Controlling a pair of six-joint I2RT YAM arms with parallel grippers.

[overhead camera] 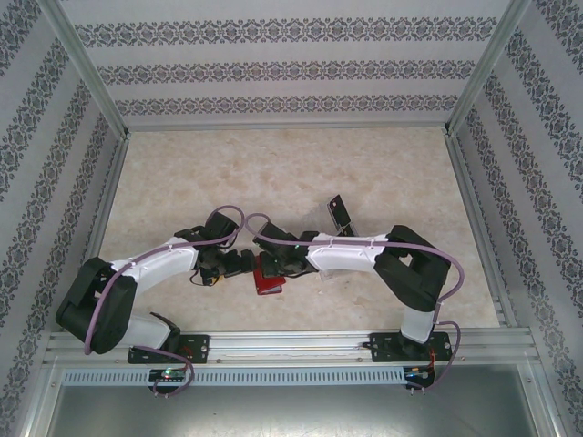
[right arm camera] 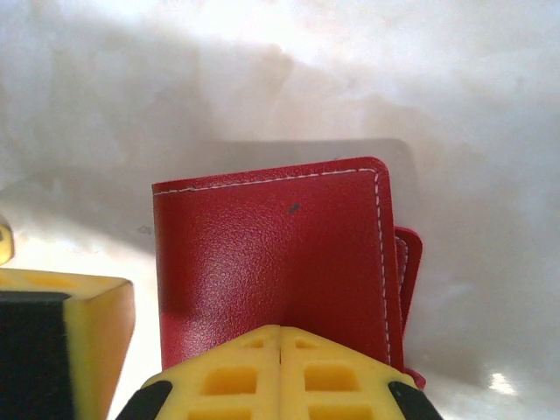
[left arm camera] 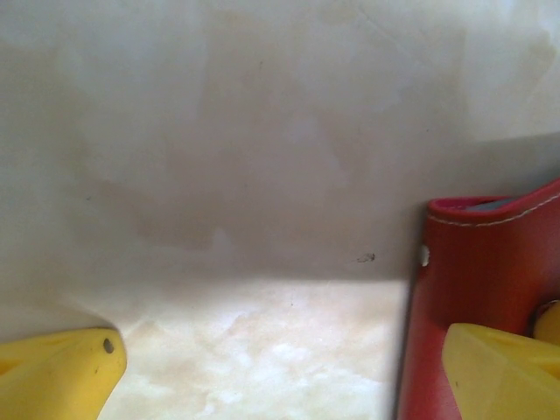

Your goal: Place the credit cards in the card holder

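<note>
Right hand (right arm camera: 280, 346), pressed together, rests against the folded wallet (right arm camera: 271, 254); the spread left hand (left arm camera: 280, 376) is off-centre, with its edge only by the right finger; a card (overhead camera: 341, 212) lies well apart.

The card holder (right arm camera: 271, 262) is a red leather-like material with a fine pebbled grain, a soft sheen and pale stitching along its edges. The table (left arm camera: 262, 131) is a smooth, marbled beige surface, glossy enough to catch bright highlights. The fingers (right arm camera: 236, 381) of the right gripper (right arm camera: 280, 337) are matt yellow plastic, moulded with square recesses. The frame rails (overhead camera: 291, 341) are bare brushed metal.
</note>
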